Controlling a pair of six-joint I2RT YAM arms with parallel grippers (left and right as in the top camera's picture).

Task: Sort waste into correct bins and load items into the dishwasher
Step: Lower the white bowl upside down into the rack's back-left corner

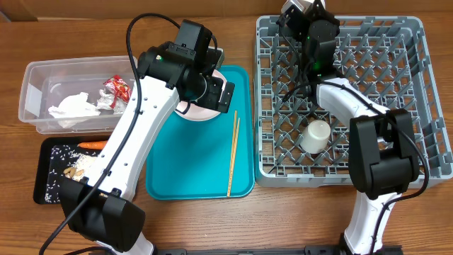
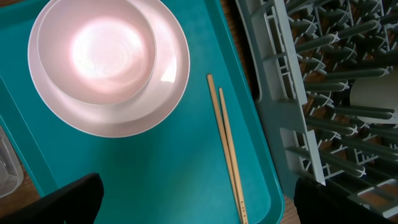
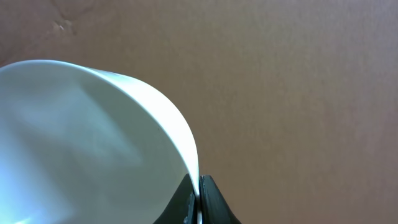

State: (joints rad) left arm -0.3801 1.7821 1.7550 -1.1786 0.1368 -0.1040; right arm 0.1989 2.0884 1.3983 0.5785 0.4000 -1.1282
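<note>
Over wooden table [image 1: 85, 28], hovering left gripper [image 2: 196, 200] spread wide above nested bowl [image 2: 96, 53] on plate [image 2: 168, 93]; pinching white bowl [image 3: 93, 143] rim in right gripper [image 3: 199, 198], showing clearly only wrist-side.

A white bowl [image 2: 93, 53] sits on the plate [image 2: 171, 81] on the teal tray [image 2: 155, 180], chopsticks [image 2: 224, 143] beside it.

Teal tray [image 1: 191, 170], grey lattice rack [image 1: 432, 106], pale-pink plate [image 2: 169, 93], tan chopsticks [image 2: 227, 149], black tray [image 1: 41, 166] speckled white, white bowl [image 3: 93, 143].
</note>
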